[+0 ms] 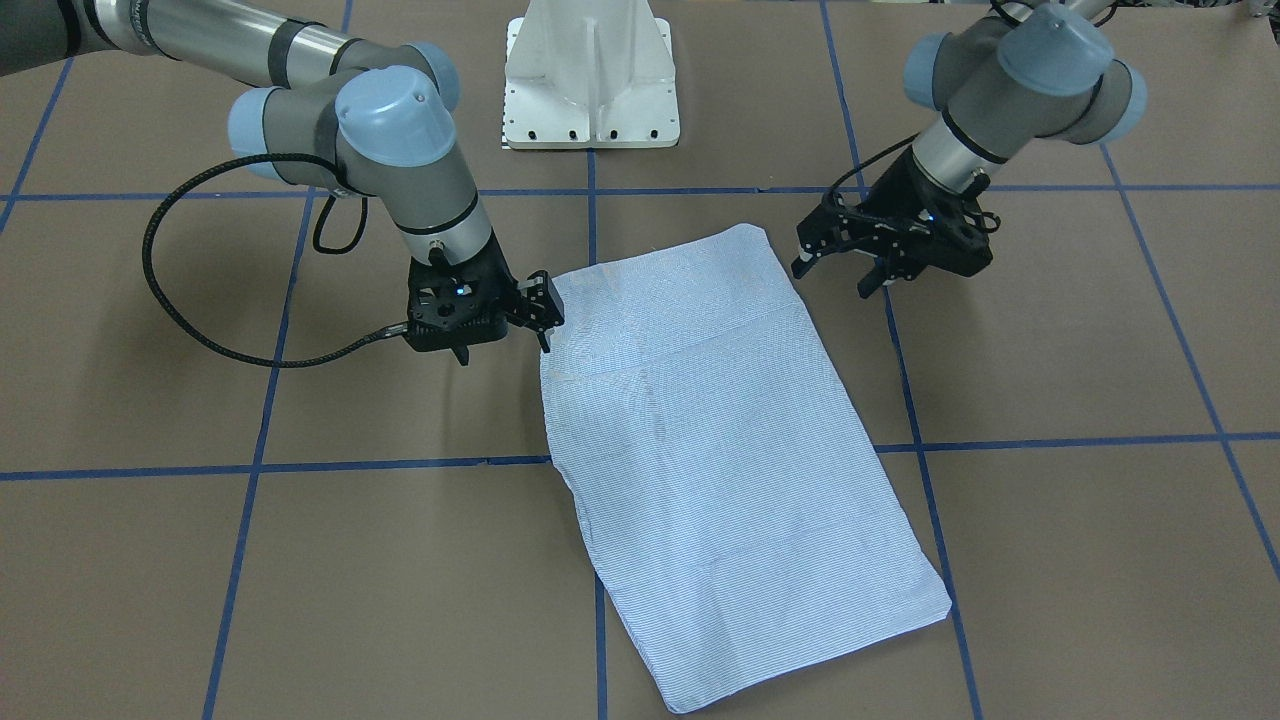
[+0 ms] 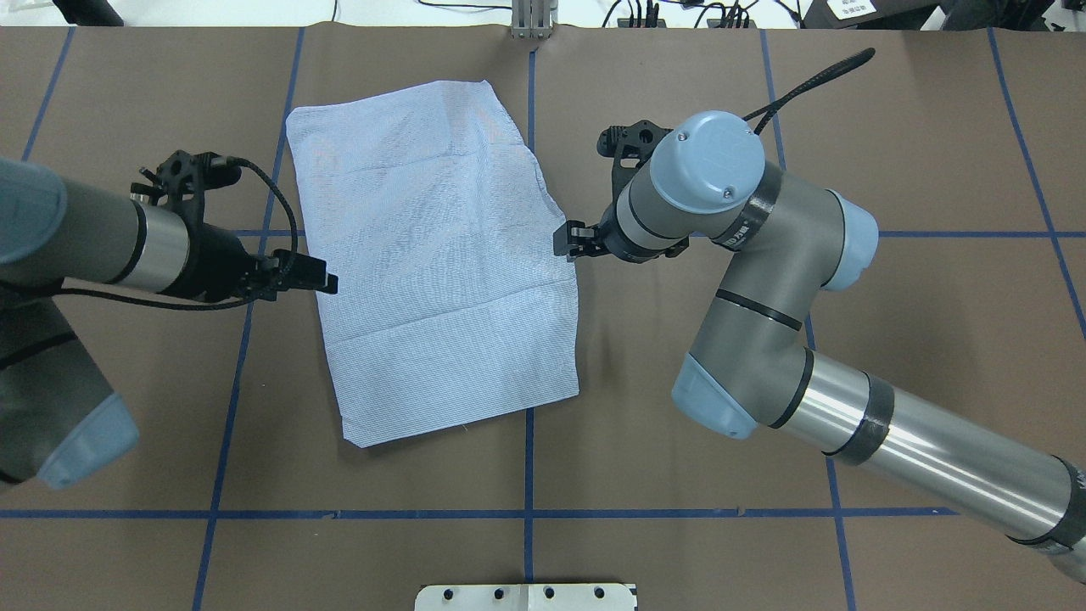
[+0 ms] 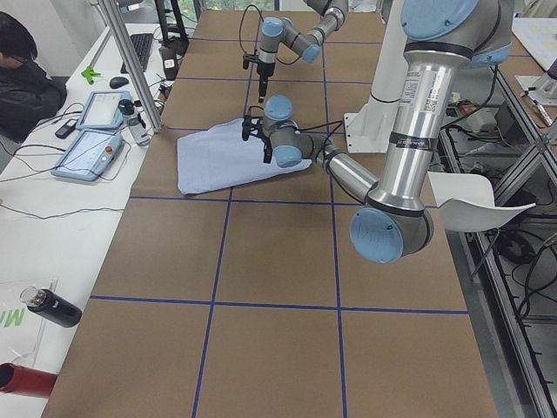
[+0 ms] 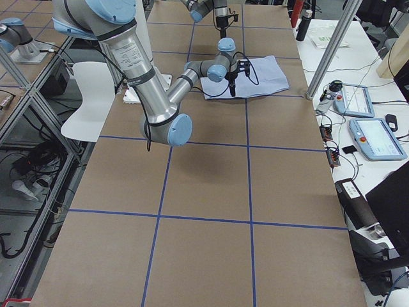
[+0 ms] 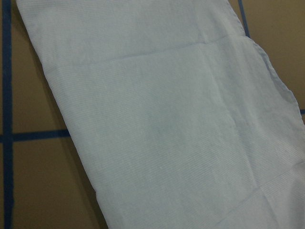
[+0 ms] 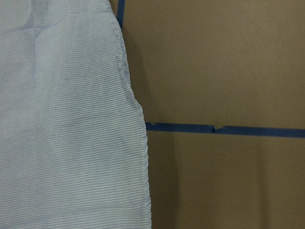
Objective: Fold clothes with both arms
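The light blue striped shirt lies folded into a flat rectangle on the brown table; it also shows in the overhead view. No collar, pocket or buttons show. My left gripper is open and empty, just off one long edge of the shirt. My right gripper is open, with one fingertip at the opposite long edge. Both wrist views show only cloth and table, with no fingers.
The white pedestal base stands at the robot's side of the table. Blue tape lines cross the brown surface. A side bench holds tablets and a bottle, and a person sits there.
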`<state>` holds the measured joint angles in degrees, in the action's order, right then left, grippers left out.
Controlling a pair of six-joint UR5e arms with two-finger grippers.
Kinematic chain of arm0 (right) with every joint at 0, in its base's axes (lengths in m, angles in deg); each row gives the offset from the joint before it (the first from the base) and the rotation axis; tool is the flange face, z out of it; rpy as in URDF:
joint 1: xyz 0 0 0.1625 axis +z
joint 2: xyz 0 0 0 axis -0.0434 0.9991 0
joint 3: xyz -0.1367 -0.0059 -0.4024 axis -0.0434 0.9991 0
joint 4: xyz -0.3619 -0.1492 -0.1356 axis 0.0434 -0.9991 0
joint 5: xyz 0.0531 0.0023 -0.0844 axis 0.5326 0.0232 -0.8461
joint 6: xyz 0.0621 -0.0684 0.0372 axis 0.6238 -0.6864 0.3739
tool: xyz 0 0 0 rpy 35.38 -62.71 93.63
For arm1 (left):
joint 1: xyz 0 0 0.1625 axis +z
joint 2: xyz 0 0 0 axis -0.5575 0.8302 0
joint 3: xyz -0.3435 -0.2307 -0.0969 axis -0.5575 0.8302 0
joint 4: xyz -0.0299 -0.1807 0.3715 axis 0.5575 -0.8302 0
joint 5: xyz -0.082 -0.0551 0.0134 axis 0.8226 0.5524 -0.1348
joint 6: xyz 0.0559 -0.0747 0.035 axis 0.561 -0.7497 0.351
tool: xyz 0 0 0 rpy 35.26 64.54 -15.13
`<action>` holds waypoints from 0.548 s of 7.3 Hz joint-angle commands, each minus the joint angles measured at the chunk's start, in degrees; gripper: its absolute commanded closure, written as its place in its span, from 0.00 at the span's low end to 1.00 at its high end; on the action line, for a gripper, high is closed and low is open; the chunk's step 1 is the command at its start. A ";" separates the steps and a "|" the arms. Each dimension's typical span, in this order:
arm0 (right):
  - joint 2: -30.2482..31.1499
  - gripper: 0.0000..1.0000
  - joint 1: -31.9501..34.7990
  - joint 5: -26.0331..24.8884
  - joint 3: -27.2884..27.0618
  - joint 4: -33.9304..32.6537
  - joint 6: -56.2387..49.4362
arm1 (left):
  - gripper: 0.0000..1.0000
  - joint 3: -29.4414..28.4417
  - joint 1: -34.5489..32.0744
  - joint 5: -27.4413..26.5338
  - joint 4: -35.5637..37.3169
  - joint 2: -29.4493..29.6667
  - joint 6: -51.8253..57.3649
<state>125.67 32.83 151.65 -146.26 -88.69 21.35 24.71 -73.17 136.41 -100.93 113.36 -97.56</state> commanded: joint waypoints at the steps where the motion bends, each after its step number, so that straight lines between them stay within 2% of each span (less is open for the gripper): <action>1: 1.36 0.01 -0.87 -0.06 -2.21 1.20 8.39 | 0.00 2.24 12.16 -13.74 0.61 -2.89 -14.53; 4: 1.36 0.01 -0.96 -0.33 -2.21 1.20 8.40 | 0.01 -1.09 17.13 -18.53 0.88 -2.19 -21.09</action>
<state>127.01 31.97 151.36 -148.43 -87.50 29.63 25.31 -58.10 120.12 -100.13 110.72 -116.79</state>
